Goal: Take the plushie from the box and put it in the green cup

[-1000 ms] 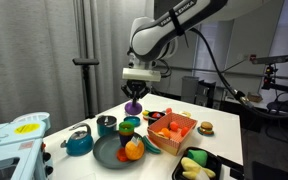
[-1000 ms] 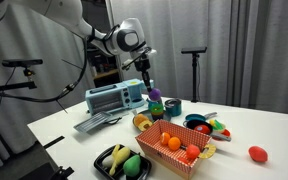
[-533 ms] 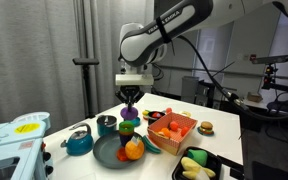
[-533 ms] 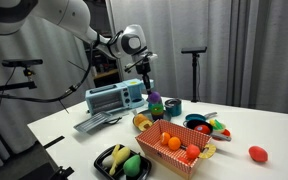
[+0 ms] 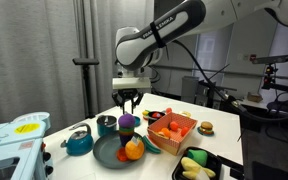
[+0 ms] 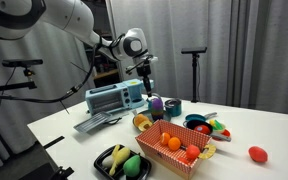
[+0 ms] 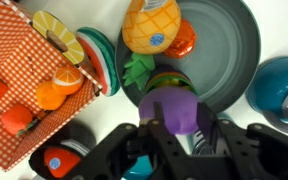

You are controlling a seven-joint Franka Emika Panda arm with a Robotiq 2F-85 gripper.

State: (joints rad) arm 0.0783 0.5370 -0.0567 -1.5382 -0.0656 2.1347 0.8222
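Purple against green: found the plushie [image 7: 174,108] seated in the mouth of the green cup [image 5: 130,130], well out of the box [image 5: 176,143]. Saw the pincer [image 5: 129,99] hanging straight above it, jaws spread and nothing gripped. In the wrist view, made out dark fingers [image 7: 147,135] flanking the toy on both sides; could not judge contact.

Noted a crowded neighbourhood on the white surface [image 5: 224,140]: a dark grey plate [image 7: 229,45] under the cup, carrying a pineapple toy [image 7: 149,25] and a small orange-red piece [image 7: 186,38]; a dark teal cup [image 5: 106,125] close beside the cup; a blue kettle [image 5: 79,142] beyond that. Counted orange fruit toys [image 7: 49,95] lying in the box, with fruit-slice toys [image 7: 62,30] propped at its rim. Spotted a black tray [image 5: 215,163] of yellow and green items near the edge, a burger toy [image 5: 206,127] by the box, and a pale blue appliance [image 6: 114,98] farther off.
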